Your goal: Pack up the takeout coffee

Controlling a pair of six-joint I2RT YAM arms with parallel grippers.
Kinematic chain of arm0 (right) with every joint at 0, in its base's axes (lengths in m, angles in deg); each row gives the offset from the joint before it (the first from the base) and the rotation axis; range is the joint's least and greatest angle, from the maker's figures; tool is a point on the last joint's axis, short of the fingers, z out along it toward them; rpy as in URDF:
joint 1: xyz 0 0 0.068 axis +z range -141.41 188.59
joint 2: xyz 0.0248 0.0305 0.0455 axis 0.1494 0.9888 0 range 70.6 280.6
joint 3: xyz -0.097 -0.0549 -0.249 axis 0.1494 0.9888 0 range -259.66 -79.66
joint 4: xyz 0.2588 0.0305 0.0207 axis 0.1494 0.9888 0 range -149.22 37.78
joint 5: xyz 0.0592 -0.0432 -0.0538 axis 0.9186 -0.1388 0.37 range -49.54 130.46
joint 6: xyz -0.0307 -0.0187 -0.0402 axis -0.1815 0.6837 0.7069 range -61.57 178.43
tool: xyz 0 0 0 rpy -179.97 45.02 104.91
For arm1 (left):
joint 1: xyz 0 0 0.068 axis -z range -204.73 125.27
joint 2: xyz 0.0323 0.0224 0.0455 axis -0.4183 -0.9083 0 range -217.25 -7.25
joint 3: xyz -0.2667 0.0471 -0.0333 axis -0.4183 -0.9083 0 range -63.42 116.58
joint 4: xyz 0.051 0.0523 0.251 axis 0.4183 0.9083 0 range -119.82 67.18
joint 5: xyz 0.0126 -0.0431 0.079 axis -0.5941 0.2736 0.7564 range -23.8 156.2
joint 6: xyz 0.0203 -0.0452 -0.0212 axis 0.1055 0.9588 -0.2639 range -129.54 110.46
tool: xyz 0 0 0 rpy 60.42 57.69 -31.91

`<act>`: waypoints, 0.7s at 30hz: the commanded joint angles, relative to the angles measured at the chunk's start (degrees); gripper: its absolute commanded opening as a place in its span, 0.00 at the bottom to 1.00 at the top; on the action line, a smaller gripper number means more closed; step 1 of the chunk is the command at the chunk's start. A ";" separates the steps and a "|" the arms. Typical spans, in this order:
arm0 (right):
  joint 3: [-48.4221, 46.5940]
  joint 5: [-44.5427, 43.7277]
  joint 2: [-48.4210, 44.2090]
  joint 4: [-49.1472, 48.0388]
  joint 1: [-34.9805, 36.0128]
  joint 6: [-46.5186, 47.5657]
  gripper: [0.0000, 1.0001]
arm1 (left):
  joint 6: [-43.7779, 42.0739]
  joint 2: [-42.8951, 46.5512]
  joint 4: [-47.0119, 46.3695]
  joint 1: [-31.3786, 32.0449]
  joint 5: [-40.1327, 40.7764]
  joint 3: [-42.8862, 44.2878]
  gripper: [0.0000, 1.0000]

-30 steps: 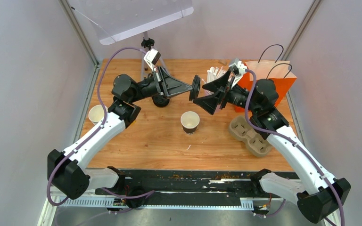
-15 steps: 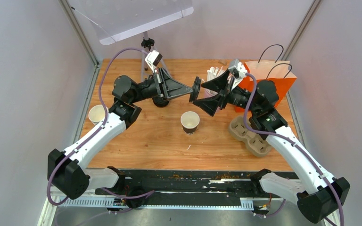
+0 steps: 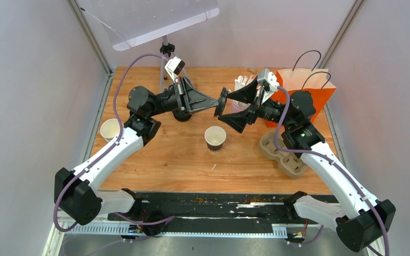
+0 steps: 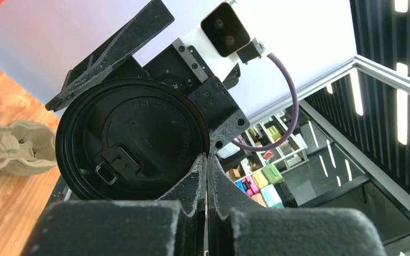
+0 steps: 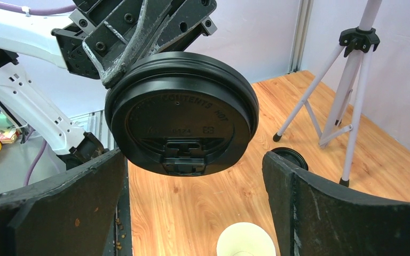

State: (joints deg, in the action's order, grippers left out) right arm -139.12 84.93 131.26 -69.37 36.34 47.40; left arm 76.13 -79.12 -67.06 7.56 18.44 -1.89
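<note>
We judge packing barely begun: the left gripper pinches 1 black lid by its rim in mid-air, the right gripper spread wide around it, while the centre cup and the left cup stand unlidded on the table, neither in the pulp tray.

Tray right of cup; bag behind tray

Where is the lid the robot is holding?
In the top view the lid hangs mid-table, pinched by the left gripper, facing the open right gripper, near the middle cup.
</note>
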 commanded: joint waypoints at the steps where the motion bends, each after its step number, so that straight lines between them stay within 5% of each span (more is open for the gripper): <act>1: -0.21 -0.77 -0.72 -0.72 0.39 2.56 0.97 | 0.46 -0.04 -3.27 0.47 -1.14 0.02 0.00; 21: 0.73 -0.87 -2.87 0.85 0.71 3.19 0.74 | 0.34 -0.43 -2.45 0.46 -0.41 0.24 0.00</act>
State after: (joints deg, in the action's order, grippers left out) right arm -138.53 84.44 129.62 -68.54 36.71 49.35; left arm 76.53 -79.69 -68.00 7.56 18.48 -1.89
